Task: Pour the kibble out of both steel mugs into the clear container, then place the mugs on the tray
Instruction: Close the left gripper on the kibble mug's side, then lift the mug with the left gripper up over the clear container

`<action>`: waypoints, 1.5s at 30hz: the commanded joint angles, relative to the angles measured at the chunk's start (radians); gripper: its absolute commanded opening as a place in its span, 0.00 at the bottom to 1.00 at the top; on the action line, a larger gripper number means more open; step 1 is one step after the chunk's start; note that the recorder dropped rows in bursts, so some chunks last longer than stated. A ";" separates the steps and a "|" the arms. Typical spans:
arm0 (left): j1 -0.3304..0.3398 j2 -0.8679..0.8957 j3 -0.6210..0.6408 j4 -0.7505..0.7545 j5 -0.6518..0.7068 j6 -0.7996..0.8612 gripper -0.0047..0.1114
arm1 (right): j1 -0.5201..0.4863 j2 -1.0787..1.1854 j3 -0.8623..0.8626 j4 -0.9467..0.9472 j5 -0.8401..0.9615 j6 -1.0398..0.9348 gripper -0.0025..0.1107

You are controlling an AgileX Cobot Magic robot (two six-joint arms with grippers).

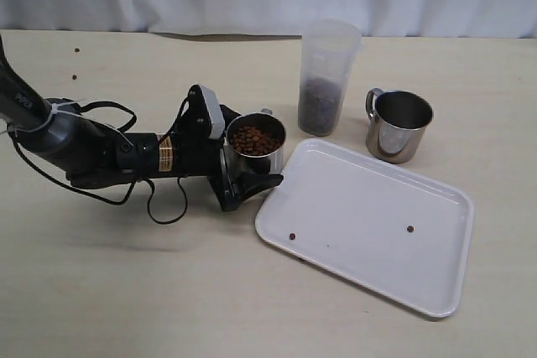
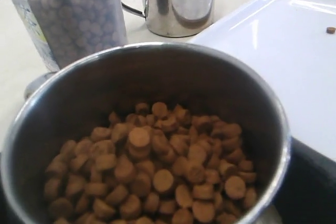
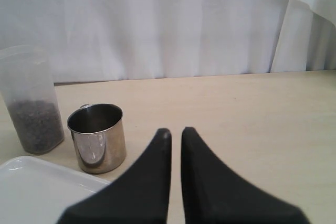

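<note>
The pour from the second mug looks to be the step in hand. The left gripper (image 1: 249,150) is still part open around the full mug (image 1: 258,159), one finger on each side of its wall, just off the near-left corner of the tray (image 1: 369,207). I cannot tell whether the mug is resting on the table (image 1: 126,291) or raised slightly off it. It is upright and heaped with kibble (image 1: 254,139). The clear container (image 1: 329,56) stands close behind and to the right, partly filled with pellets. The empty mug (image 1: 398,132) sits upright on the table to the container's right, beside the tray's far edge, so one pour appears done. The right gripper (image 3: 175,132) holds nothing, its fingers drawn almost together and aimed past the empty mug at the bare table. Next, the full mug must rise above the container's tall rim and tip with its lip over the narrow mouth. Two stray pellets (image 1: 292,236) on the tray suggest spills come easily.
</note>
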 commanded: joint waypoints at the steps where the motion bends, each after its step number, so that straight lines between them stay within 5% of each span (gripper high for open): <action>1: -0.006 0.002 -0.004 -0.016 -0.009 -0.062 0.94 | 0.003 -0.003 0.005 -0.009 -0.002 -0.010 0.07; 5: -0.006 0.002 -0.004 -0.014 -0.009 -0.124 0.89 | 0.003 -0.003 0.005 -0.009 -0.002 -0.010 0.07; 8: -0.006 0.002 -0.004 -0.081 -0.008 -0.126 0.54 | 0.003 -0.003 0.005 -0.009 -0.002 -0.010 0.07; 10: -0.006 0.002 -0.004 -0.121 -0.008 -0.126 0.41 | 0.003 -0.003 0.005 -0.009 -0.002 -0.010 0.07; 19: -0.004 0.000 -0.004 -0.120 -0.008 -0.073 0.12 | 0.003 -0.003 0.005 -0.009 -0.002 -0.010 0.07; 27: 0.039 -0.044 -0.004 0.034 -0.030 -0.169 0.08 | 0.003 -0.003 0.005 -0.009 -0.002 -0.010 0.07; 32: 0.097 -0.085 -0.004 0.174 -0.206 -0.262 0.08 | 0.003 -0.003 0.005 -0.009 -0.002 -0.010 0.07; 43: 0.189 -0.248 -0.004 0.295 -0.203 -0.640 0.04 | 0.003 -0.003 0.005 -0.003 -0.002 -0.010 0.07; 45: 0.186 -0.300 -0.002 0.334 -0.090 -0.716 0.04 | 0.003 -0.003 0.005 -0.003 -0.002 -0.010 0.07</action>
